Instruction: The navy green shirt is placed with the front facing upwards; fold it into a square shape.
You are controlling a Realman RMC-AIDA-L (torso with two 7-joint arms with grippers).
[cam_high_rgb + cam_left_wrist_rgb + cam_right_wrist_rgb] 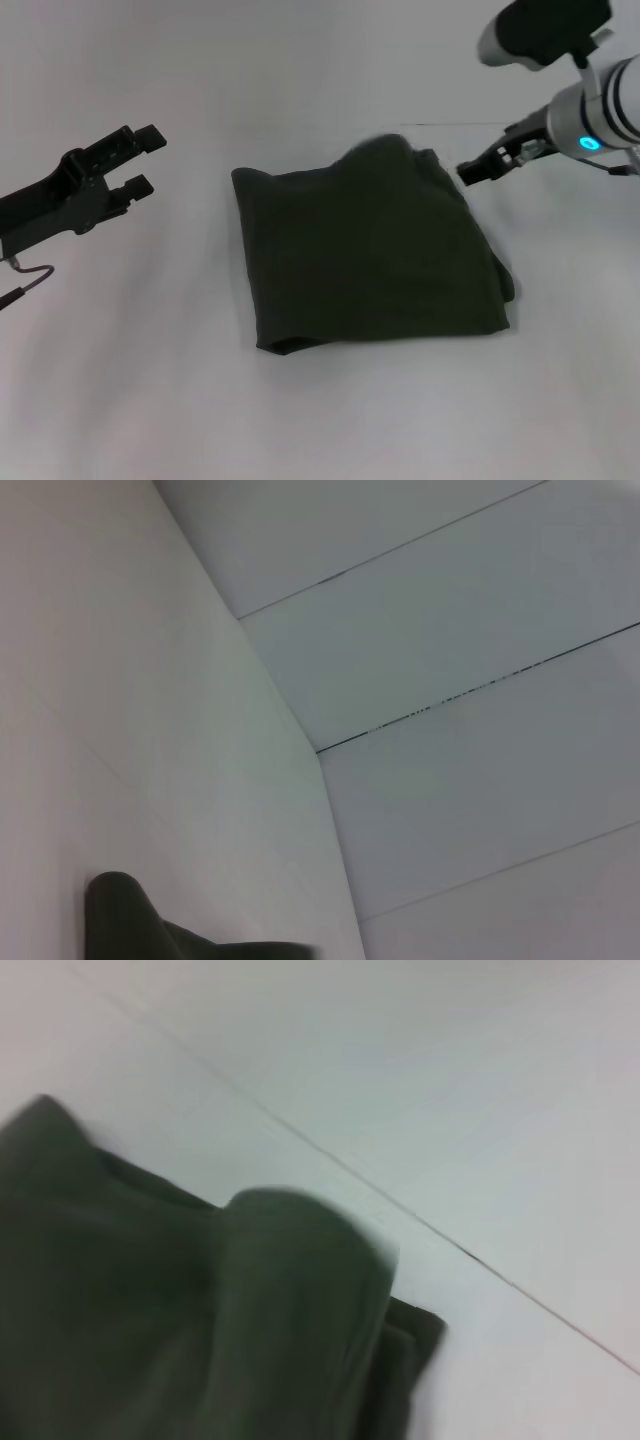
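White tabletop (330,420) fills the head view, plain and smooth, with a thin dark seam running across its far part at about 1 o'clock. At the centre lies the navy green shirt (370,250), folded into a thick, roughly square packet with its plain side up. Its edge toward 9 o'clock is straight. The corner at 7 o'clock shows stacked layers, and the side toward 4 o'clock has layered folds peeking out. At 12 o'clock a rounded bulge of cloth rises above the otherwise flat packet.

The left gripper (138,160) hangs at 9 o'clock from the shirt, well apart from it. Its two black fingers (148,134) are spread with clear space between them, holding nothing. A thin hooked cable (30,275) trails under that arm.

The right gripper (478,170) sits at 2 o'clock, just beside the shirt's far corner. Its dark tip points at the cloth without clearly touching it. I cannot tell whether its pincer is apart or together. A blue light glows on the white wrist behind it.

The right wrist view shows the shirt (190,1330) close, with the raised fold blurred. The left wrist view catches only a dark corner of the shirt (125,920) against the pale surface and wall panels (450,630).
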